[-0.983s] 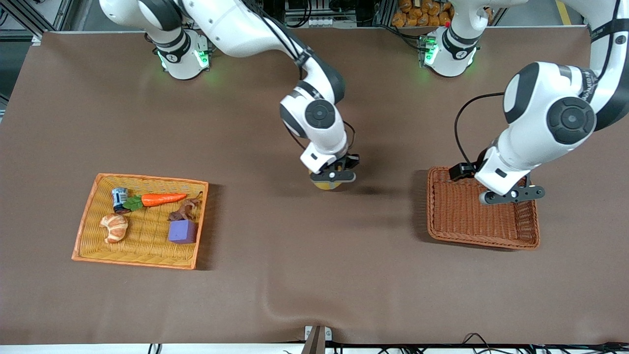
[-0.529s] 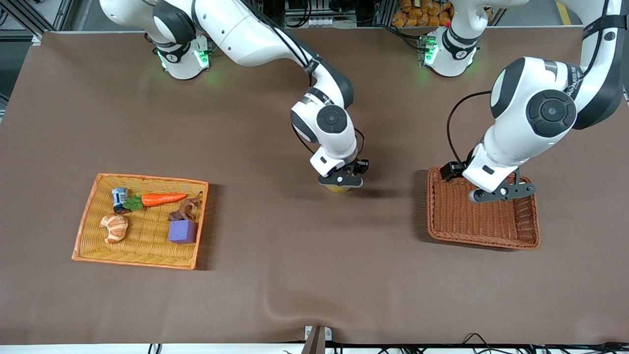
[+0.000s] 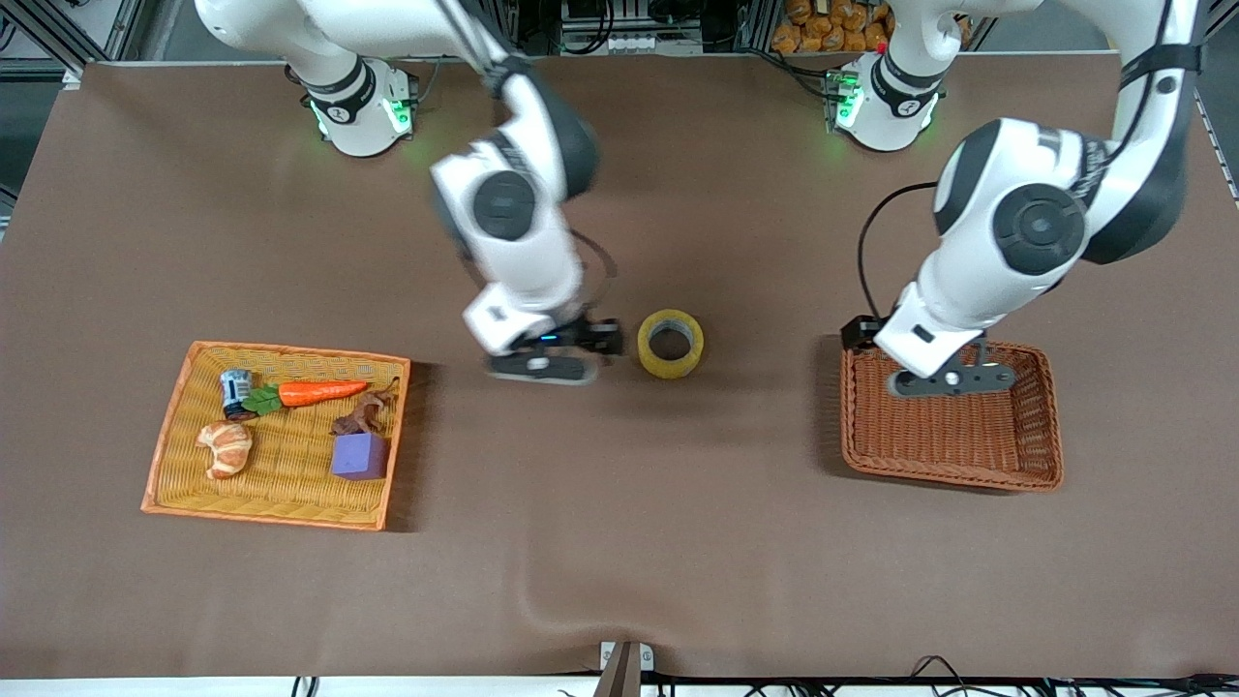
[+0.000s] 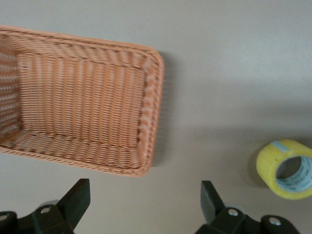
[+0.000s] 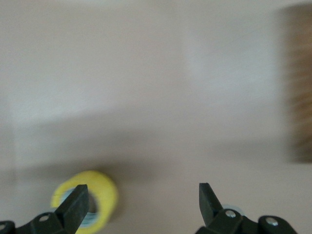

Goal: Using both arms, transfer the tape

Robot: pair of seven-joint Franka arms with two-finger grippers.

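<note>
The yellow tape roll [image 3: 670, 344] lies flat on the brown table at its middle, free of both grippers. It also shows in the left wrist view [image 4: 286, 169] and in the right wrist view [image 5: 87, 203]. My right gripper [image 3: 544, 366] is open and empty, up over the table beside the tape, toward the right arm's end. My left gripper [image 3: 953, 379] is open and empty over the edge of the brown wicker basket [image 3: 953, 440]. In the left wrist view the gripper [image 4: 145, 201] is over bare table beside the basket [image 4: 83, 122].
An orange wicker tray [image 3: 174, 426] toward the right arm's end holds a carrot [image 3: 319, 392], a croissant [image 3: 226, 448], a purple cube [image 3: 361, 456], a small can [image 3: 235, 389] and a brown piece [image 3: 363, 413]. The brown basket is empty.
My right gripper has let go of the tape, risen and swung toward the right arm's end. The tape now lies uncovered on the table. My left arm has drifted toward the tape.
</note>
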